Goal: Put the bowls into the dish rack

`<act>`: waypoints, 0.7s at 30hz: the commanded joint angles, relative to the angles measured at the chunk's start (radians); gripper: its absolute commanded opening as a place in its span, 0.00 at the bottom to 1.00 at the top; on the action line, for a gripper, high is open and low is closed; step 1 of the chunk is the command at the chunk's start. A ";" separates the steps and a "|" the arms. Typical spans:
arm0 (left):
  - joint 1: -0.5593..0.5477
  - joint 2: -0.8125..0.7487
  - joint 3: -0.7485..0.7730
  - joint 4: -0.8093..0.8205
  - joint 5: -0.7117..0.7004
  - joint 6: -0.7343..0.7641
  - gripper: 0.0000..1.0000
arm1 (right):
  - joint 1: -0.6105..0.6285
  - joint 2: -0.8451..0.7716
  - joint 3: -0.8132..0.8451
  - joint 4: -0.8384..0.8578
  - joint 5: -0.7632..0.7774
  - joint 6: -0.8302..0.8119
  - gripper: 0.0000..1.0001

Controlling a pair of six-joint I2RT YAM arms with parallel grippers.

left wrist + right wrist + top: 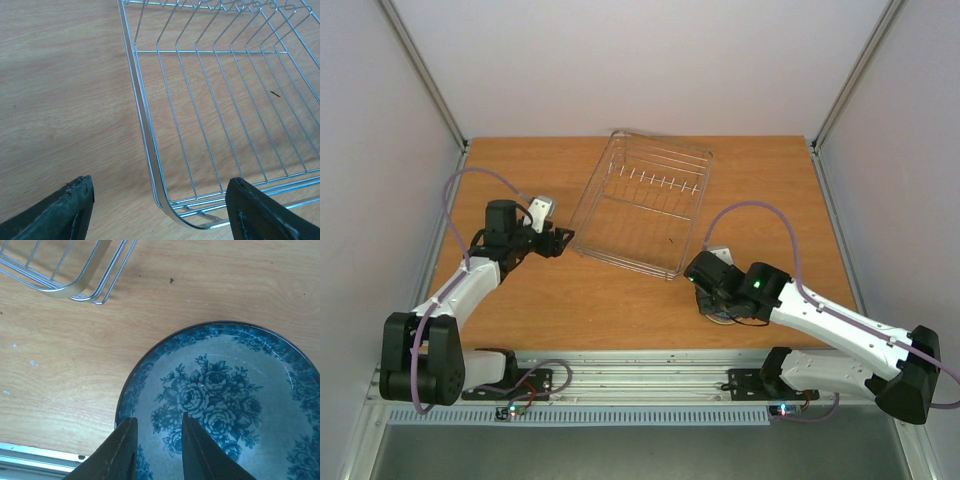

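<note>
On the left side of the brown wooden worktop (605, 312), the left end effector (556, 241) is low over the wood, just beside the near left corner of the rectangular dish rack of thin silvery wire (642, 203). In the left wrist view this end effector (161, 190) has its two dark fingers (60, 212) spread wide, with nothing between them. The corner of the rack (210, 100) lies in front of them, and only bare wood shows through its bars.

In the middle of the worktop the rack sits at an angle. Its row of upright prongs runs across the far half, and no bowl is in it.

To the right, near the rack's near right corner, the right end effector (720, 302) is bent down over a round ceramic bowl with dark blue roses painted inside (220, 400). The bowl sits on the wood, a little apart from the rack corner (75, 270). The right end effector (157, 419) has its fingers (200, 455) close together, both over the inside of the bowl. They do not press on the rim.
</note>
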 commanded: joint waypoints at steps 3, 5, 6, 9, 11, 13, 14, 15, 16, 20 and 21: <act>-0.004 0.010 -0.010 0.053 -0.010 0.020 0.73 | 0.021 0.032 -0.003 0.035 -0.024 0.006 0.26; -0.004 0.009 -0.011 0.052 -0.013 0.020 0.73 | 0.025 0.056 -0.024 0.060 -0.044 0.012 0.26; -0.004 0.008 -0.012 0.053 -0.014 0.020 0.73 | 0.027 0.066 -0.033 0.070 -0.051 0.016 0.26; -0.004 0.006 -0.010 0.054 -0.014 0.022 0.73 | 0.033 0.091 -0.049 0.090 -0.063 0.026 0.25; -0.004 0.010 -0.011 0.054 -0.011 0.022 0.74 | 0.035 0.096 -0.053 0.094 -0.064 0.028 0.25; -0.004 0.015 -0.010 0.055 -0.009 0.022 0.73 | 0.035 0.098 -0.049 0.090 -0.058 0.028 0.25; -0.004 0.016 -0.009 0.056 -0.009 0.022 0.74 | 0.035 0.098 -0.045 0.086 -0.054 0.027 0.25; -0.004 0.018 -0.007 0.055 -0.009 0.022 0.74 | 0.036 0.095 -0.039 0.079 -0.048 0.027 0.25; -0.004 0.020 -0.009 0.054 -0.009 0.023 0.74 | 0.038 0.089 -0.029 0.066 -0.033 0.026 0.25; -0.004 0.019 -0.010 0.053 -0.008 0.023 0.74 | 0.044 0.033 0.026 0.000 0.035 0.020 0.25; -0.004 0.017 -0.010 0.053 -0.009 0.022 0.74 | 0.044 0.013 0.038 -0.013 0.053 0.018 0.25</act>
